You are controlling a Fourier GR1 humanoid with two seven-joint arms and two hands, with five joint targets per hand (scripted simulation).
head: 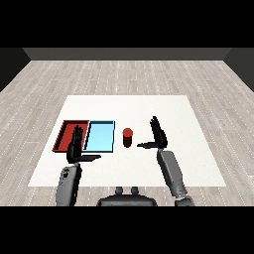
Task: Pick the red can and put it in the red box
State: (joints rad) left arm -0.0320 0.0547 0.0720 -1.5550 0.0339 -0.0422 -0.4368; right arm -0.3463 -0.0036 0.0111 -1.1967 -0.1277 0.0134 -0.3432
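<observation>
The red can (127, 137) stands upright on the white table (173, 114), just right of the light blue tray (100, 136). The red tray (66, 133) lies at the left, side by side with the blue one. My right hand (158, 136) is open to the right of the can, fingers straight up and thumb pointing toward the can, with a gap between them. My left hand (76, 148) is open too, fingers straight, hovering over the near edge of the red tray and hiding part of it.
The table's right half and its far part hold nothing but white surface. Wooden floor surrounds the table. Both forearms come in from the near edge.
</observation>
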